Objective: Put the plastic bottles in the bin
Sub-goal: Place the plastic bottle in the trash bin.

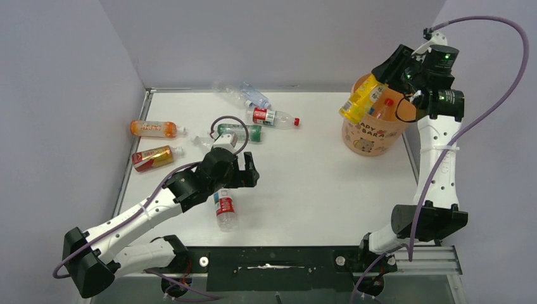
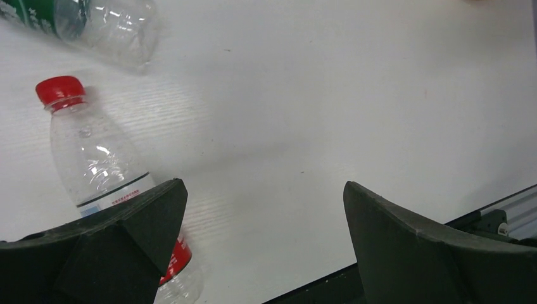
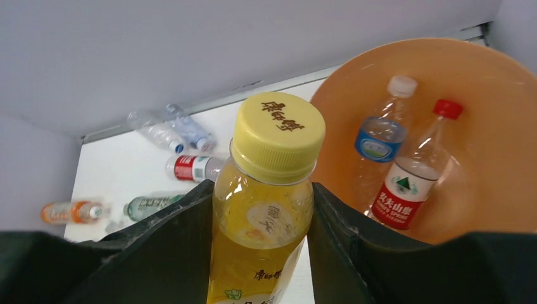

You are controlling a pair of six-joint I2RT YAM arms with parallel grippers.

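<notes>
My right gripper (image 3: 263, 185) is shut on a yellow bottle (image 3: 278, 133) with a yellow cap. It holds the bottle tilted over the near-left rim of the pale-orange bin (image 1: 373, 136). Two clear bottles lie inside the bin (image 3: 500, 126): one with a blue label (image 3: 380, 136), one with a red label (image 3: 411, 187). My left gripper (image 2: 263, 190) stands open well above the table with nothing between its fingers. A clear red-capped bottle (image 2: 95, 158) with a red label lies beside its left finger. In the top view that bottle (image 1: 225, 209) is just in front of the left gripper (image 1: 244, 172).
Further bottles lie on the table's left and back: an orange one (image 1: 152, 128), a red-and-gold one (image 1: 152, 158), a green-labelled one (image 1: 239, 132), a red-labelled clear one (image 1: 272, 117) and clear ones at the back (image 1: 247, 95). Walls close in the left and back.
</notes>
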